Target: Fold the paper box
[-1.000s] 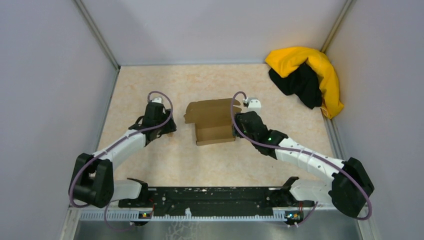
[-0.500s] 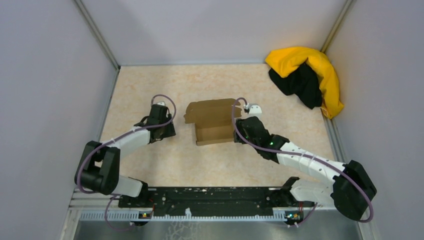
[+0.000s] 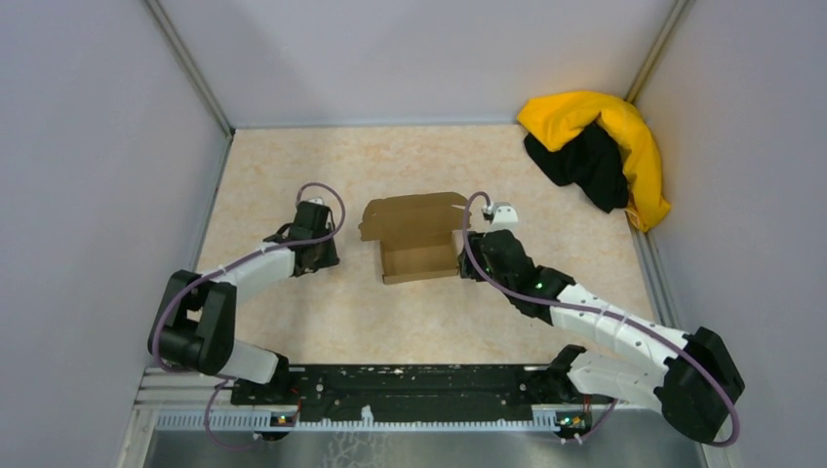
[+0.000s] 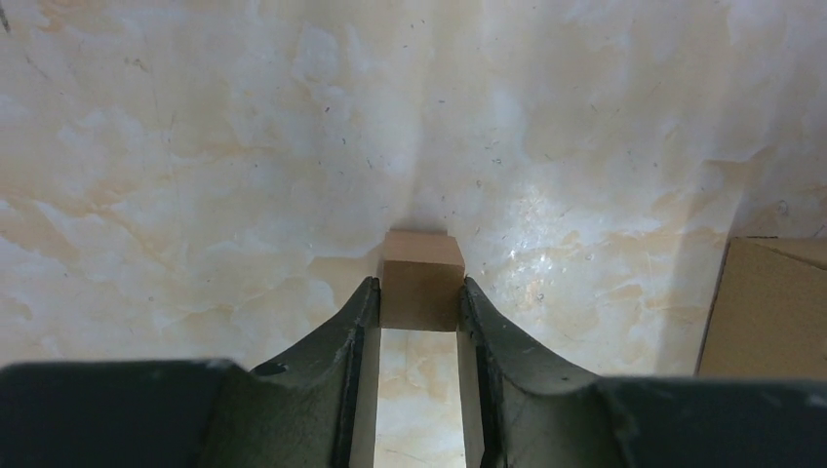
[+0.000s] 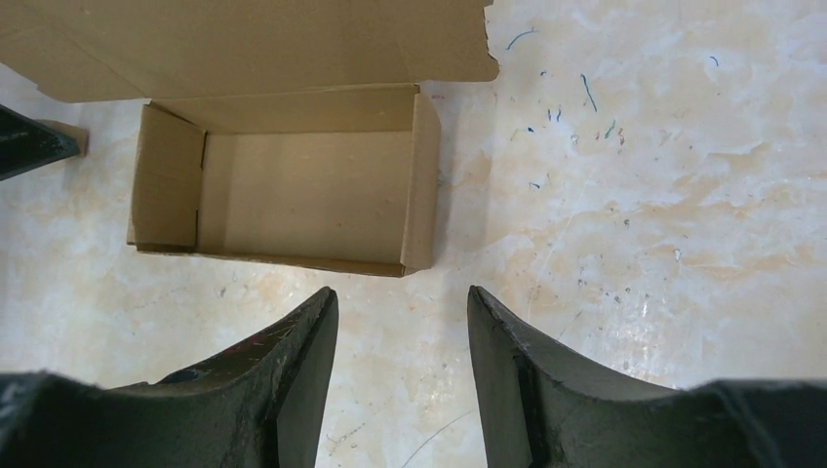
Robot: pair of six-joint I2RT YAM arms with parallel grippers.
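Right wrist view: right gripper [image 5: 400,292] is apart, empty, just below the paper box [image 5: 293,195] at upper left. Left gripper [image 4: 418,285] pinches a small brown block. A push could slide the light box away.

The left arm [image 3: 249,276] and right arm [image 3: 605,320] reach forward, wrists low. The left gripper [image 4: 419,302] pinches a small brown block [image 4: 421,273] between its 2 fingers; the right gripper [image 5: 402,307] stands spread.
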